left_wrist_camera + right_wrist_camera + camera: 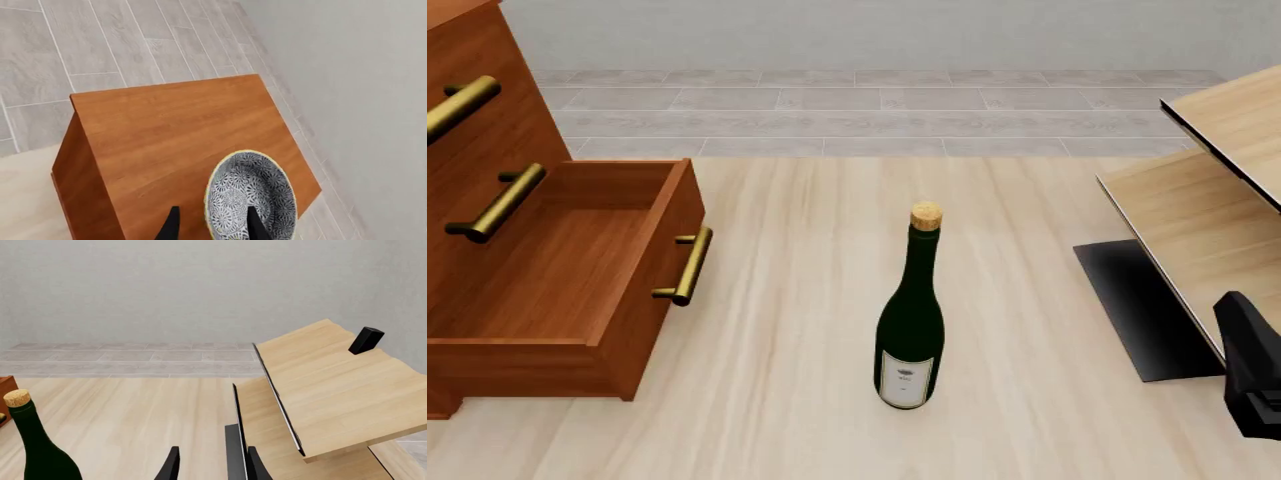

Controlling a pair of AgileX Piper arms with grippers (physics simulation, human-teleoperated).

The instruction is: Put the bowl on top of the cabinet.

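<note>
Bowl (250,195) sits mouth-up on the flat top of the cabinet (180,130), lower right of the left wrist frame, close to the top's edge on that side. It's round, so no long axis; the opening faces the camera and looks oval only from the viewing angle. Patterned interior and pale rim visible.

Left gripper (212,227): the two dark fingertips are spread, one over the bowl's interior, the other over bare wood outside the rim, so they straddle the bowl wall. Can't tell whether they touch it; nothing is clamped. Arm looks steeply down onto the cabinet top.

Front view: cabinet at far left with one drawer (561,270) pulled open, brass handles (687,265) showing; its top is out of frame, bowl not seen there. Wine bottle (910,315) upright at table centre.

Right gripper (212,465): fingertips apart, holding nothing, aimed level toward the pale wood shelf unit (333,390); arm body (1254,370) at the front view's lower right edge.
</note>
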